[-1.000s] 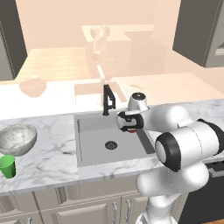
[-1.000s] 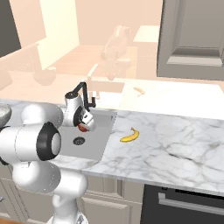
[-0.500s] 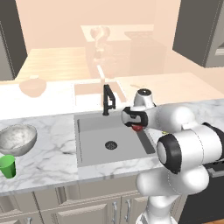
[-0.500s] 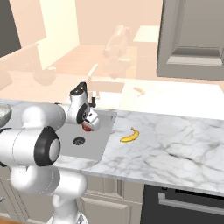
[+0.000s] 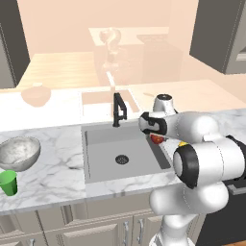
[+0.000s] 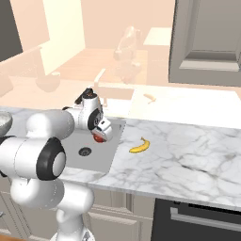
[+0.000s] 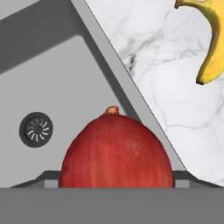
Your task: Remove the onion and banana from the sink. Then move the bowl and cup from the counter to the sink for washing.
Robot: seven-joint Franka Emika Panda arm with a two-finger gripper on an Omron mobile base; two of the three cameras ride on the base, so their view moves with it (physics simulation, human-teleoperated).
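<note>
So the hand (image 6: 100, 133) is pinching the onion (image 6: 98, 137) between its two fingers, spread wide because that red ball is pretty chunky. It's hanging right over the sink's (image 5: 103, 161) right edge, lifted clear of the basin floor, with the drain (image 5: 122, 159) showing down below. Makes sense it's carried high like that: the sink wall has to be cleared before the onion can go onto the tabletop (image 6: 188, 150). In the hand view the onion (image 7: 116, 153) is sitting big and centered with its little stem tip pointing away, so the grip looks square on its middle and not slipping, I'd guess. The banana (image 6: 140, 146) is already lying out on the marble just right of the sink, so that half of the clearing looks done. My guess is the onion is heading for the bare marble near the banana, since that's the closest free spot. Over on the far left, the bowl (image 5: 18, 153) and the green cup (image 5: 8, 182) are sitting close together on the marble, not yet touched, waiting for the sink to be empty.
</note>
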